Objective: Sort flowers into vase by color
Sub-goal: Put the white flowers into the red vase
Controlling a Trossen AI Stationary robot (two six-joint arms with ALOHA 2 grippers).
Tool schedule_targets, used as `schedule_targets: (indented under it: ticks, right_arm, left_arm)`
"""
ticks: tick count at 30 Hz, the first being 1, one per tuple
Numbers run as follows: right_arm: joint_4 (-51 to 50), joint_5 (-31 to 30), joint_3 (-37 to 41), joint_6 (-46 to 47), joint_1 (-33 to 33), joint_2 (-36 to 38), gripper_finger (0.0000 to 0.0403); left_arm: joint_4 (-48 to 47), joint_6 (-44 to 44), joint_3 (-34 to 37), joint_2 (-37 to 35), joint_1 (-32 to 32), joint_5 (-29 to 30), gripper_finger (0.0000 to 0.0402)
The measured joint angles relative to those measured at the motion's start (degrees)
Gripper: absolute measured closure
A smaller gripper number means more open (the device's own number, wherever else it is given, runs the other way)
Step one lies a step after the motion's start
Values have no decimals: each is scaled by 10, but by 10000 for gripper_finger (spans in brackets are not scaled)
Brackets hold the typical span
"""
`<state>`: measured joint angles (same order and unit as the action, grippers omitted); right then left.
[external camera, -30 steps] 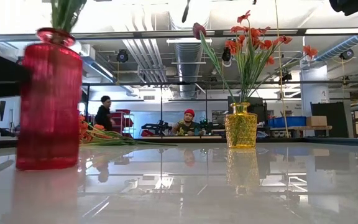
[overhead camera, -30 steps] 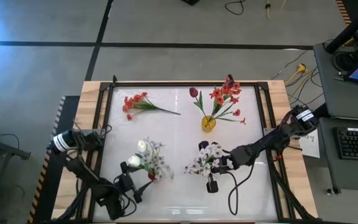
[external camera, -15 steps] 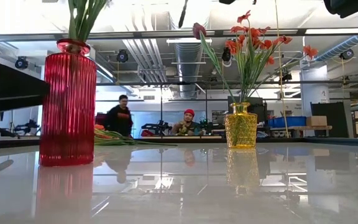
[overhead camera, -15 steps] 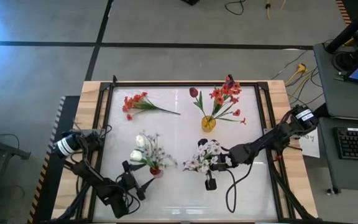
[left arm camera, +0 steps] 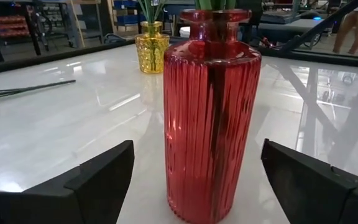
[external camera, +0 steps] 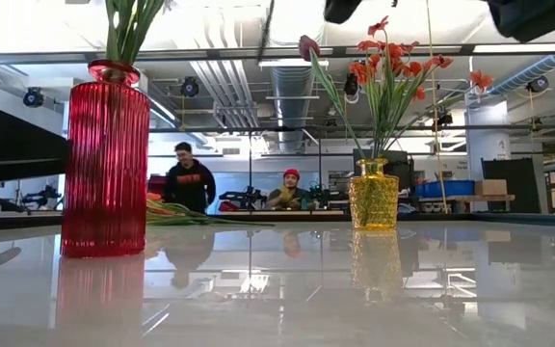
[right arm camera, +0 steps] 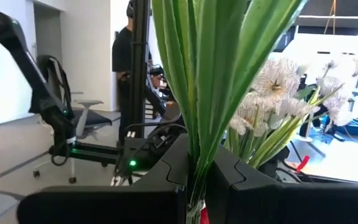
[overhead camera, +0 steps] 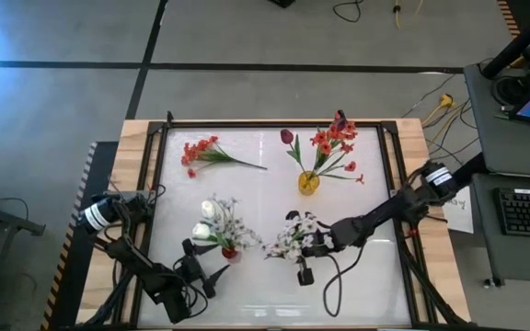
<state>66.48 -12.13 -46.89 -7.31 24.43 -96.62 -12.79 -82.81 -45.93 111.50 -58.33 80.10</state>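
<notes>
R gripper (overhead camera: pixel 313 246) clamps white spray (overhead camera: pixel 293 237) by its stems, above table centre; red vase (overhead camera: pixel 229 251) lies at its 9 o'clock, mouth up. L gripper (overhead camera: pixel 205 273), fingers spread, beside vase.

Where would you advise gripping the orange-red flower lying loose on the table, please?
Grip the orange-red flower on its bare green stem, coming straight down from above. It lies flat, blossoms toward the left arm's side and the stem trailing toward the yellow vase, so the thin stem probably offers the cleanest pinch.
</notes>
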Motion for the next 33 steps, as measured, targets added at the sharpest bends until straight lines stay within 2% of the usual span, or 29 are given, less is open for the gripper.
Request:
schedule_targets:
  ticks: [5, 9, 15, 19, 26, 33]
  right_arm:
    - [4, -5, -36, -4, -12, -41, 385]
    - [6, -37, -52, -18, -14, -72, 385]
    - [92, -51, -64, -23, -21, -123, 385]
    - [110, -106, -73, -41, -25, -157, 385]
    - [128, -104, -105, -24, -36, -213, 385]
    - [137, -99, -116, -27, -35, -224, 385]
  left_arm:
    - [4, 10, 1, 0, -3, 0, 68]
    - [6, 13, 2, 0, -12, -15, 68]
    - [7, 13, 9, 0, -12, -11, 68]
    - [7, 15, 12, 0, -12, 3, 68]
    - [47, 24, 14, 17, -5, 9, 68]
    - [77, 53, 13, 21, -4, 10, 68]
